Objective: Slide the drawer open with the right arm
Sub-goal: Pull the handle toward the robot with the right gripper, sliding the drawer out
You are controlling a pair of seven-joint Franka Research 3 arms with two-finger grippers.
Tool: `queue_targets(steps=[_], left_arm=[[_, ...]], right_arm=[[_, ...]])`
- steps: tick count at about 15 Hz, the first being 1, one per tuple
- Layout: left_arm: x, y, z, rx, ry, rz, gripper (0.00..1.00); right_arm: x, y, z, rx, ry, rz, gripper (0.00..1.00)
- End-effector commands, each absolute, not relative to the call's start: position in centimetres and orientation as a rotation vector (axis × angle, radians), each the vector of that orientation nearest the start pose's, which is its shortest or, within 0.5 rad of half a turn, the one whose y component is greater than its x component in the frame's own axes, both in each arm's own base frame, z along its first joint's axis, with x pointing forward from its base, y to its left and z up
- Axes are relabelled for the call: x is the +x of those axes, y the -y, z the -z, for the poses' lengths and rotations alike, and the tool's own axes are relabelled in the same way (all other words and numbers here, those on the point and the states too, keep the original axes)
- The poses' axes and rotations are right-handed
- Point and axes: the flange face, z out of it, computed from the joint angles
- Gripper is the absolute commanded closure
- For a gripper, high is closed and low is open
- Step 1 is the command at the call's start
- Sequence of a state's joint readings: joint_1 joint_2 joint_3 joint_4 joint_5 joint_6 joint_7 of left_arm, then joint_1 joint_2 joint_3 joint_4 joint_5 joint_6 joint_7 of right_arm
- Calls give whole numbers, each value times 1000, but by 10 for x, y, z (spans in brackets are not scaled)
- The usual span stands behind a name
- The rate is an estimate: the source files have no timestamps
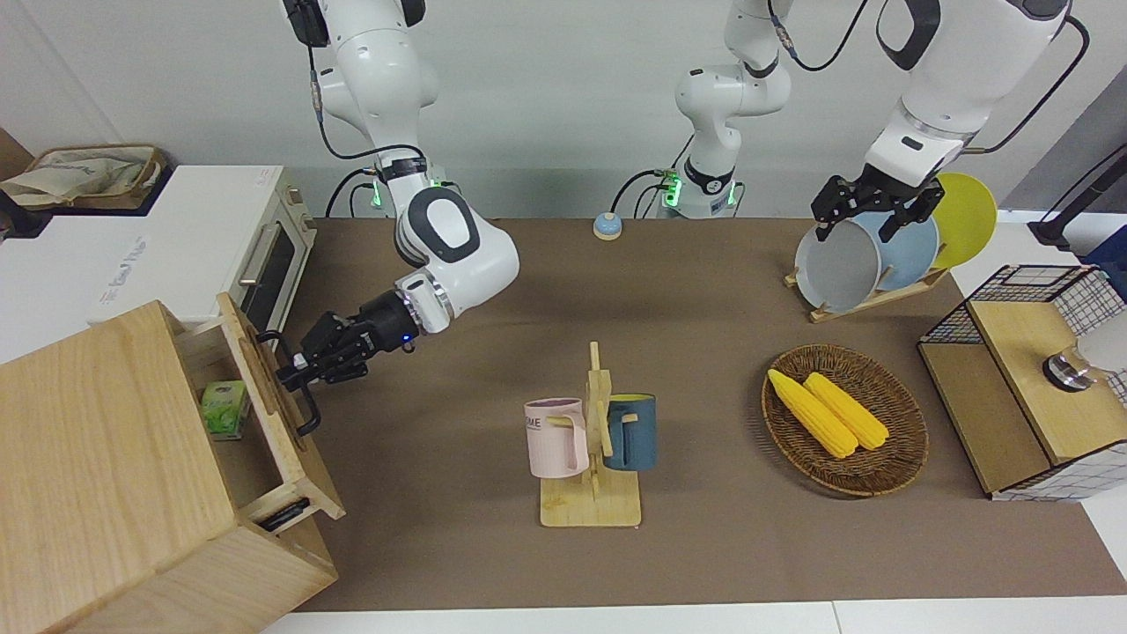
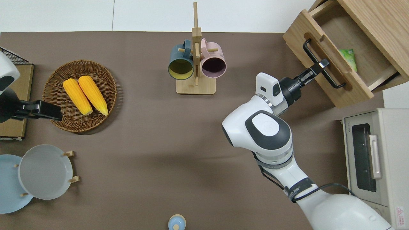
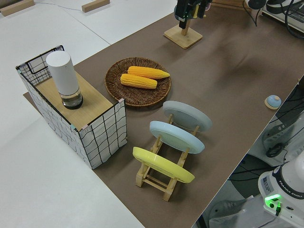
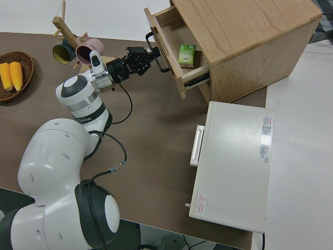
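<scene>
the right tool (image 2: 320,65) is clamped on the black handle (image 2: 322,68) of the drawer (image 2: 326,64), which stands pulled out of the cabinet (image 1: 106,475), a green packet (image 1: 224,409) inside. left arm parked, its fingers wide open.

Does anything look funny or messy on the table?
Nothing is spilled or broken. The only thing out of its usual place is the drawer, pulled partway out of the cabinet, with the right gripper closed on its black handle. A small green carton sits inside it.
</scene>
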State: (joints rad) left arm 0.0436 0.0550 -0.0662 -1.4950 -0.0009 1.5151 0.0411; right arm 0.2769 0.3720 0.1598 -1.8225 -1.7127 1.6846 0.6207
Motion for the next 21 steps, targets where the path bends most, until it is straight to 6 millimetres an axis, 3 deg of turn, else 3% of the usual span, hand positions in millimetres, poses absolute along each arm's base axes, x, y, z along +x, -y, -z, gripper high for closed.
queue_targets(steps=[1, 16, 21], left_arm=[[563, 13, -630, -3126, -92, -60, 7], [563, 13, -629, -3126, -92, -62, 7], [563, 13, -630, -3126, -92, -60, 7]], right_arm=[[610, -220, -396, 1526, -502, -465, 1000], [556, -301, -396, 1536, -491, -449, 1000], [555, -326, -401, 1575, -455, -436, 1000]])
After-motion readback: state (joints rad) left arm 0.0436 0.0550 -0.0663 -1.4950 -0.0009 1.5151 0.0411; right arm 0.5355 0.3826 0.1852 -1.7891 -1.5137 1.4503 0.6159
